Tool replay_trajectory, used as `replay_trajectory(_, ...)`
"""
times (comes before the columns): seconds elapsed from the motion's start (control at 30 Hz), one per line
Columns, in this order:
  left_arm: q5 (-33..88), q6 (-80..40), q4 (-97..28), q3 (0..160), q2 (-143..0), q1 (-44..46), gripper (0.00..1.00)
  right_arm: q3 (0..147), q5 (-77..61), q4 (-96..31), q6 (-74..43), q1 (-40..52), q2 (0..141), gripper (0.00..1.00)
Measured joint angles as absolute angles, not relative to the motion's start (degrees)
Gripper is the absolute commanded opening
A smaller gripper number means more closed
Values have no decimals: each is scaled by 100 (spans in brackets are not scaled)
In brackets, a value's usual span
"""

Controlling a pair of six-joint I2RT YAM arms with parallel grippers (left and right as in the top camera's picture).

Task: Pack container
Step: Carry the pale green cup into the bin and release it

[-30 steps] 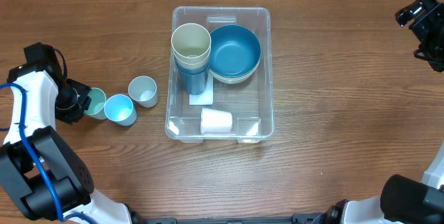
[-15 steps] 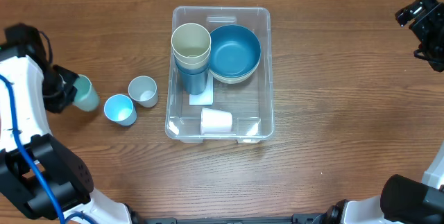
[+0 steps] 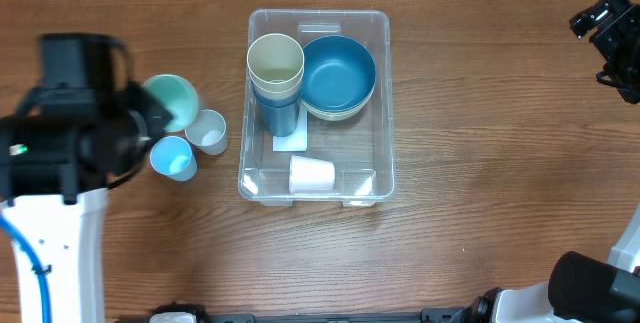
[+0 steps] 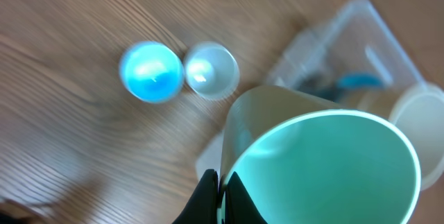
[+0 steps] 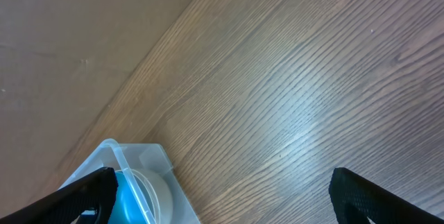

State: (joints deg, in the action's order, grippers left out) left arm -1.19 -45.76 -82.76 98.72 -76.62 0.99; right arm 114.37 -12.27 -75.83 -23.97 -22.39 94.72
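The container (image 3: 352,148) sits mid-table, nudged toward 12 o'clock, with its long side running 12 to 6. Inside, a cream-topped cup stack (image 3: 275,63) hugs the 9 o'clock wall, and a blue bowl (image 3: 338,75) is right beside it in the 1 o'clock corner. A white cup (image 3: 311,175) lies on its side against the 6 o'clock wall.

The left gripper (image 4: 220,191) is pinched onto the rim of a mint cup (image 3: 172,99), held above the wood at 9 o'clock of the container. Just below it are a bright blue cup (image 3: 172,157) and a pale cup (image 3: 206,130); the pale one is near the container's wall, not touching.

The right gripper (image 5: 225,200) is way out at 2 o'clock with its fingers spread wide, and there's a broad run of wood between it and the container.
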Motion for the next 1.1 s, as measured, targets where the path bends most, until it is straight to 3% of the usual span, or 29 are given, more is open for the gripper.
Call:
replay_trajectory(0.07, -298, -4958, -8246, 9778, -7839, 969, 4, 11437, -1225, -7590, -2394, -2239, 9472, 100)
replay_trajectory(0.27, -679, -5774, -7743, 9028, -8353, 2279, 4, 11437, -1223, -7585, -2394, -2239, 9472, 100)
replay_trajectory(0.63, -825, -6751, -7505, 8084, -8687, 2694, 4, 11437, -1225, -7588, -2397, -2239, 9472, 100)
replay_trajectory(1.1, -917, -7102, -6558, 7041, -8691, 3002, 4, 11437, -1223, -7588, -2397, -2239, 9472, 100)
